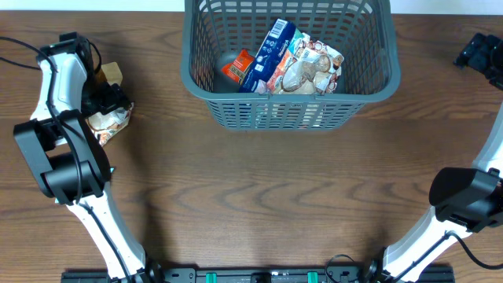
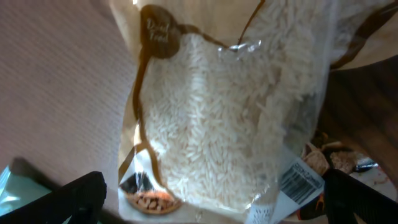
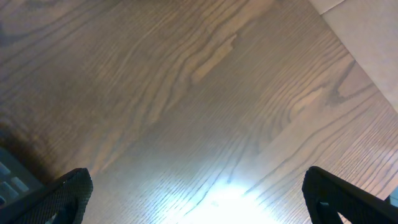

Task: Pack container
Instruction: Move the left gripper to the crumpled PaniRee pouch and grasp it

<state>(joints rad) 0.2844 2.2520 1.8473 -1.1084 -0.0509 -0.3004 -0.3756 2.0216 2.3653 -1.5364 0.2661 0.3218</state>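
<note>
Wooden table (image 1: 251,196); rice bag (image 2: 230,112) bears a barcode (image 2: 300,182).

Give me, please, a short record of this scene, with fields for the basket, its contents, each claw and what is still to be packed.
basket: dark grey-blue basket with slotted walls, at the far middle of the table
in basket: blue packet, orange packet, pale printed packet
left claw: left claw open, a finger on either side of the bag of rice
right claw: right claw open, over bare table, holding nothing
to pack: bag of rice, not yet in the basket
</note>
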